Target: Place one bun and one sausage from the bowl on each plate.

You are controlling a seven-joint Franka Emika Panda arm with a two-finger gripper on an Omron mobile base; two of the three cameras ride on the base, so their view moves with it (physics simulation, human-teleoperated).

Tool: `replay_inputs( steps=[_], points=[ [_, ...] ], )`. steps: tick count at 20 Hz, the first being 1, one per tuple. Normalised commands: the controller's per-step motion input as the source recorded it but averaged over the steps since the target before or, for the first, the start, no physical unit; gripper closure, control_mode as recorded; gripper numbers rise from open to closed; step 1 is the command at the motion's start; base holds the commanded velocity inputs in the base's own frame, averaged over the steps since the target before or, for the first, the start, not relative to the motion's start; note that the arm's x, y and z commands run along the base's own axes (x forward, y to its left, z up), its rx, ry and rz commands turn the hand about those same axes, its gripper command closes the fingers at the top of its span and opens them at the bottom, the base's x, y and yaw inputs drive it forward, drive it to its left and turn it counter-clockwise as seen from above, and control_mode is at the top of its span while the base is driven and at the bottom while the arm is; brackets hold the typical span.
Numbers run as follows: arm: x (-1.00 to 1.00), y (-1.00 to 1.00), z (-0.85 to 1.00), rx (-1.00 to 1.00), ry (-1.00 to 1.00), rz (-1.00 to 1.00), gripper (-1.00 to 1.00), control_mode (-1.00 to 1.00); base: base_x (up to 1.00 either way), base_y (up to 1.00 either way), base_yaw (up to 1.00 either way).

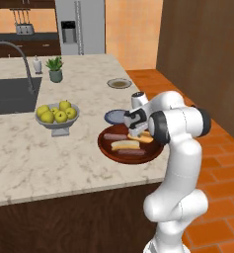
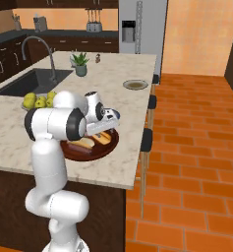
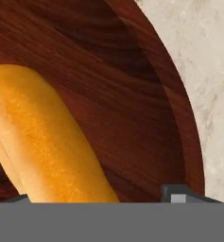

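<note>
Bun [image 3: 42, 142] lies between claw [image 3: 99, 198] fingertips, inside bowl [image 3: 146, 94].

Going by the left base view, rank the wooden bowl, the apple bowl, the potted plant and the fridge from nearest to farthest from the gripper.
1. Wooden bowl, right under the gripper.
2. Apple bowl, to its left on the counter.
3. Potted plant, far side by the sink.
4. Fridge, against the back wall.

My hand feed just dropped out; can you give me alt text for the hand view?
A long golden-orange bun lies close below the gripper, inside the dark reddish-brown wooden bowl. Pale marbled stone counter shows beyond the bowl's rim.
</note>
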Motion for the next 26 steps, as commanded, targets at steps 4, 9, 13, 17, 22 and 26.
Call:
replay_inputs(
  steps=[4, 9, 13, 17, 22, 26],
  points=[
    [-0.08, 0.00, 0.05, 0.00, 0.05, 0.00, 1.00, -1.00, 0.00, 0.00, 0.00],
    [-0.76, 0.00, 0.90, 0.00, -0.15, 0.00, 1.00, -1.00, 0.00, 0.00, 0.00],
    [-0.97, -0.05, 1.00, 0.04, -0.12, 0.00, 1.00, -1.00, 0.00, 0.00, 0.00],
    [-1.00, -0.13, 0.68, 0.10, -0.13, -0.01, 1.00, -1.00, 0.00, 0.00, 0.00],
    [-1.00, -0.07, 0.40, 0.06, -0.14, -0.04, 1.00, -1.00, 0.00, 0.00, 0.00],
    [-0.71, -0.09, 0.08, 0.00, -0.02, -0.03, 1.00, 1.00, -0.23, -0.13, -0.01]
  ],
)
